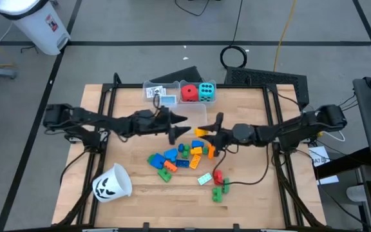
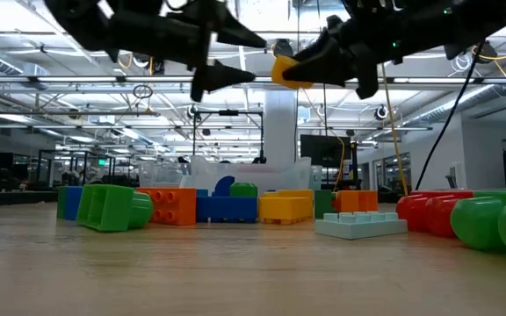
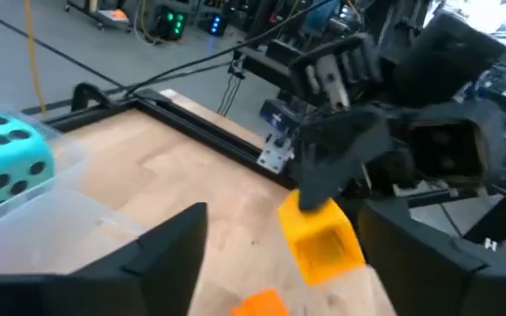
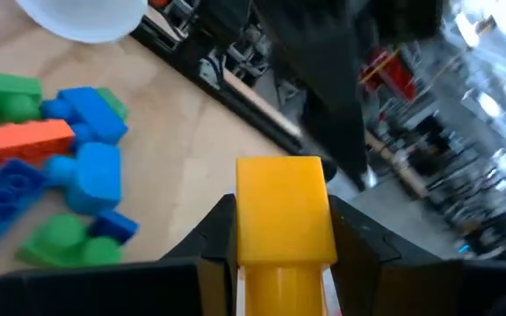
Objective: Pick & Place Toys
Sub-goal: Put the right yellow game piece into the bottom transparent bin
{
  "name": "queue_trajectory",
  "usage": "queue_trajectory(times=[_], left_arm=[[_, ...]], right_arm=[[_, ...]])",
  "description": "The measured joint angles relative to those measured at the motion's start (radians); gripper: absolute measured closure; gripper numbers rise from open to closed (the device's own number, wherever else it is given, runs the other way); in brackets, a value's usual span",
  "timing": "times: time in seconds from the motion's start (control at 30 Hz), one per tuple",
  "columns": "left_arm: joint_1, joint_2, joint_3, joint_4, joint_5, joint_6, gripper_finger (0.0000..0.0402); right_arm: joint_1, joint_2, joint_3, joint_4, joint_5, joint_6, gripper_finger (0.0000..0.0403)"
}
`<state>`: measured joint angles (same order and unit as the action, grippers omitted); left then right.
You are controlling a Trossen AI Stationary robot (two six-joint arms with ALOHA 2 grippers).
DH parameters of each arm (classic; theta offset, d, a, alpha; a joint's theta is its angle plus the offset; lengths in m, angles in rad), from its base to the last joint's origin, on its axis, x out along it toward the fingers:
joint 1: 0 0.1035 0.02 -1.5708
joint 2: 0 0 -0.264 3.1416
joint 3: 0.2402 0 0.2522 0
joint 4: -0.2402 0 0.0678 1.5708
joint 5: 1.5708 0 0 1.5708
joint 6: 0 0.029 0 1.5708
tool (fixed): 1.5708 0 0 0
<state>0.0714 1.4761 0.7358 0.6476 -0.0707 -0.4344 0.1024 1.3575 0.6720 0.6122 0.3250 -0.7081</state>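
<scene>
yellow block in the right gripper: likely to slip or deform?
The yellow block looks like rigid moulded plastic, so it probably won't deform. It seems hollow, likely light. Its smooth glossy sides could slip, though the right gripper pinches flat faces squarely.

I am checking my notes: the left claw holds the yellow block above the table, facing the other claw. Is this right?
Not quite: the right claw holds the yellow block, as the right wrist view shows. The left claw faces it, open and empty.
</scene>
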Motion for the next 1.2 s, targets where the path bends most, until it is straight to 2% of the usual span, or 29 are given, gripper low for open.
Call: queue_trajectory(times=[0.2,0.4,0.57,0.73,0.83,0.93,1.03,1.2], left_arm=[[0.022,0.110,0.086,-0.002,0.083,-0.048,0.0046],[0.022,0.167,0.145,0.003,0.100,-0.069,0.0056],[0.022,0.196,0.169,-0.003,0.098,-0.118,0.0099],[0.033,0.202,0.173,0.000,0.102,-0.133,0.0200],[0.049,0.193,0.173,-0.012,0.135,-0.114,0.0272],[0.085,0.144,0.171,-0.056,0.166,-0.057,0.0272],[0.121,0.069,0.172,-0.140,0.156,-0.001,0.0272],[0.150,0.009,0.173,-0.355,0.152,0.103,0.0272]], right_arm=[[0.003,0.035,0.019,0.087,0.049,-0.143,0.0313],[-0.005,0.036,0.019,0.103,0.042,-0.154,0.0313],[-0.005,0.036,0.019,0.103,0.046,-0.194,0.0313],[-0.006,0.036,0.019,0.090,0.077,-0.188,0.0303],[-0.004,0.037,0.019,0.074,0.097,-0.104,0.0273],[0.017,0.010,0.019,0.050,0.236,0.057,0.0233],[0.043,-0.052,0.019,-0.061,0.347,0.167,0.0202],[0.067,-0.185,0.014,-0.286,0.323,0.392,0.0178]])
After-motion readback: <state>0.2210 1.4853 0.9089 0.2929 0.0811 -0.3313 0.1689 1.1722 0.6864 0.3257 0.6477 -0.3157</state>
